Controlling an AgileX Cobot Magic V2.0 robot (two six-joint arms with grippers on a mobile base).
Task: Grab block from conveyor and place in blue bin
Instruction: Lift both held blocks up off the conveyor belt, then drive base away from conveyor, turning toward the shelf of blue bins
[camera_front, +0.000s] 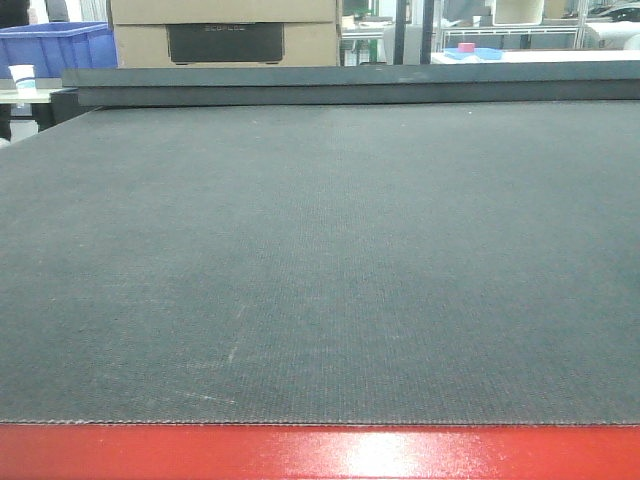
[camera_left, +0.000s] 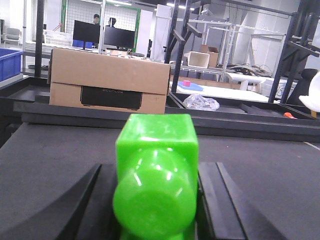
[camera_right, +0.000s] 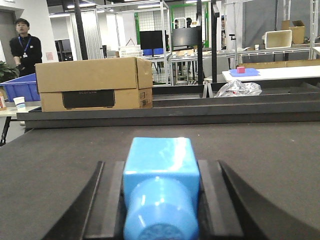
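Note:
The green block (camera_left: 156, 145) sits between the black fingers (camera_left: 95, 200) of my left gripper (camera_left: 156, 167), which is shut on it, low over the dark grey conveyor belt (camera_left: 45, 160). My right gripper (camera_right: 160, 167) is shut on a light blue block (camera_right: 160, 152) over the same belt (camera_right: 60, 150). In the front view the belt (camera_front: 320, 260) on its red frame (camera_front: 320, 452) carries nothing, and neither gripper nor block shows there. The blue bin (camera_front: 55, 45) stands beyond the belt's far left corner; it also shows in the left wrist view (camera_left: 9, 62) and the right wrist view (camera_right: 22, 87).
A cardboard box (camera_front: 225, 30) stands behind the belt's raised far edge (camera_front: 350, 85). A paper cup (camera_front: 22, 77) is beside the bin. A small pink object (camera_right: 240, 70) lies on a far white table. A person (camera_right: 24, 42) stands behind the bin.

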